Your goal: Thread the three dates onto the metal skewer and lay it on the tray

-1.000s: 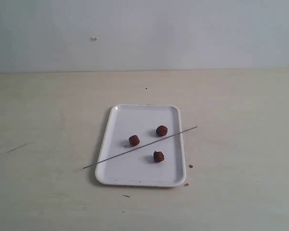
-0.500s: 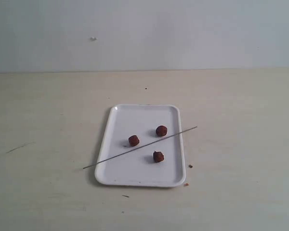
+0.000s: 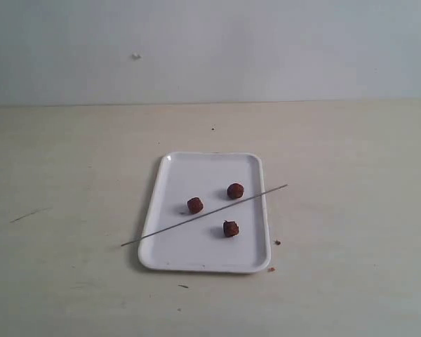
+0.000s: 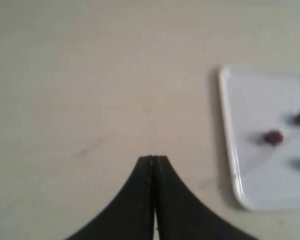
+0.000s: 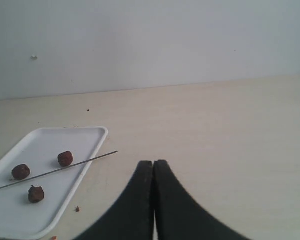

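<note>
The white tray (image 3: 209, 168) lies on the table in the exterior view. Three dates rest loose on it: one (image 3: 195, 205) to the left, one (image 3: 235, 190) farther back, one (image 3: 230, 228) nearer the front. The metal skewer (image 3: 203, 215) lies slantwise across the tray between them, both ends overhanging the rim. Neither arm shows in the exterior view. My left gripper (image 4: 153, 159) is shut and empty over bare table beside the tray (image 4: 229, 150). My right gripper (image 5: 153, 163) is shut and empty, apart from the skewer (image 5: 55, 171) tip and the tray (image 5: 85, 172).
The pale wooden table (image 3: 351, 175) runs back to a plain white wall (image 3: 266, 49). Small crumbs (image 3: 277, 243) lie by the tray's right front corner, and a faint scratch (image 3: 28, 215) marks the table far left.
</note>
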`<state>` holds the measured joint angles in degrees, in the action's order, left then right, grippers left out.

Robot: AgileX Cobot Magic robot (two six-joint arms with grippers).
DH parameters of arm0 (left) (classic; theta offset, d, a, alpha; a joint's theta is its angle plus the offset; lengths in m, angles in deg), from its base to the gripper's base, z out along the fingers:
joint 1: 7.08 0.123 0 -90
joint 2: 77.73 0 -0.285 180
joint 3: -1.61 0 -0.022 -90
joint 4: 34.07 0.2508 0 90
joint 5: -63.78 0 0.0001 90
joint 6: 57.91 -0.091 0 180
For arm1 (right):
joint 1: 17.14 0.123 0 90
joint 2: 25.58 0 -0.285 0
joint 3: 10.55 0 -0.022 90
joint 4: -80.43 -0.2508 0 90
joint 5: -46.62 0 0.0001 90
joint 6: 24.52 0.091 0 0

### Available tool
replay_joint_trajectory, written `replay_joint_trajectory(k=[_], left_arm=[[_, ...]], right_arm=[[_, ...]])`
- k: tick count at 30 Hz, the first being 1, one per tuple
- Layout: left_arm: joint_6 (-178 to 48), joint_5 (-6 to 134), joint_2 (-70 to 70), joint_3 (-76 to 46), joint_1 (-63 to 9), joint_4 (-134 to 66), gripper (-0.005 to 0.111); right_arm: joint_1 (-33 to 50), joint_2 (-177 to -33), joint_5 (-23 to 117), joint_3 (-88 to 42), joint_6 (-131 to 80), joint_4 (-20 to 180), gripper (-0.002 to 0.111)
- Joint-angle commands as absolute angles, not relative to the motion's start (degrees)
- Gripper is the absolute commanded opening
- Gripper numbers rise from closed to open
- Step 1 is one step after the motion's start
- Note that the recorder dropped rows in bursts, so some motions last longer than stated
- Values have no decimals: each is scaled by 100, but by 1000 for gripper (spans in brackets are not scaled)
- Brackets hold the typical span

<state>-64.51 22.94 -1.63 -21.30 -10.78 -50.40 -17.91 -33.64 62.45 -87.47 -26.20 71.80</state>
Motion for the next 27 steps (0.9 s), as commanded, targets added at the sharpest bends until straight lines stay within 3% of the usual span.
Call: replay_joint_trajectory(k=[1, 6, 13, 27], left_arm=[[-7765, 1528, 1574, -1203, -1918, -5641, 6], [-7912, 1415, 3116, -51, -3051, -4845, 19], [-9399, 243, 4977, 1451, -4303, -3775, 50], [-9646, 918, 5818, 1590, -4497, -3536, 50]], right_arm=[[-1815, -3336, 6170, -8776, -2640, 7177, 0], [-1815, -3336, 6170, -8776, -2640, 7177, 0], [-1815, -3336, 6170, -8776, -2640, 7177, 0], [-1815, -3336, 6170, -8776, -2640, 7177, 0]])
